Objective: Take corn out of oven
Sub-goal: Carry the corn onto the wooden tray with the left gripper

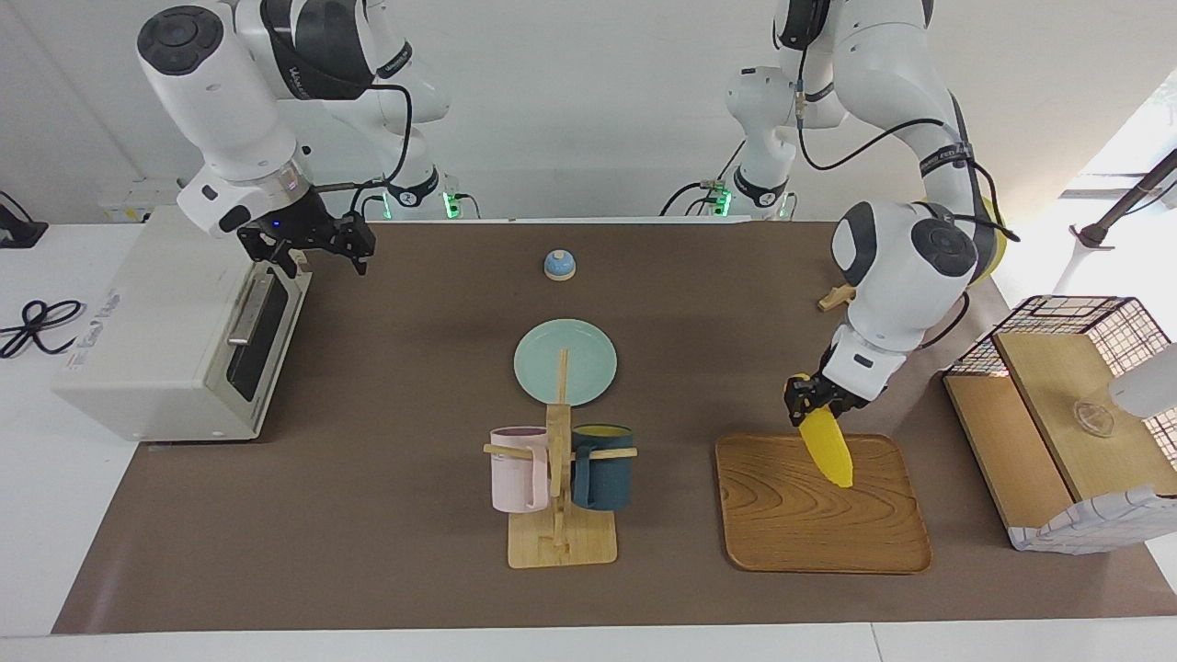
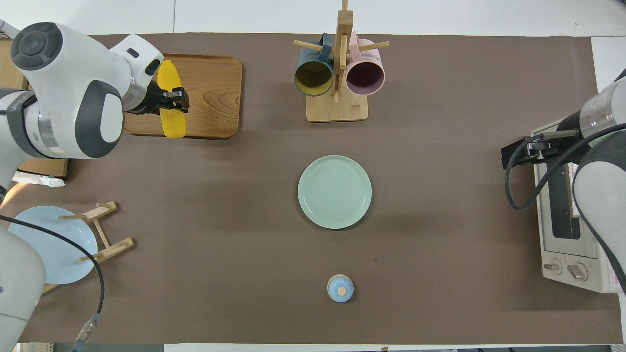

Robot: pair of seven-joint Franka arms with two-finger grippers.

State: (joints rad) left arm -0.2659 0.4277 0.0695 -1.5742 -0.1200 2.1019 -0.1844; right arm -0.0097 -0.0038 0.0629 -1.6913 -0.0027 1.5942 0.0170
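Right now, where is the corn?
The corn is out of the oven, held in the left gripper over the wooden tray at the left arm's end of the table, lying roughly level.

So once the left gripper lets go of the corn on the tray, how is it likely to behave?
The corn looks bumpy but round in section, so it may roll on the flat tray; the raised rim should probably stop it. Its taper would likely curve the roll. It seems stiff, keeping its shape though the left gripper holds only one end.
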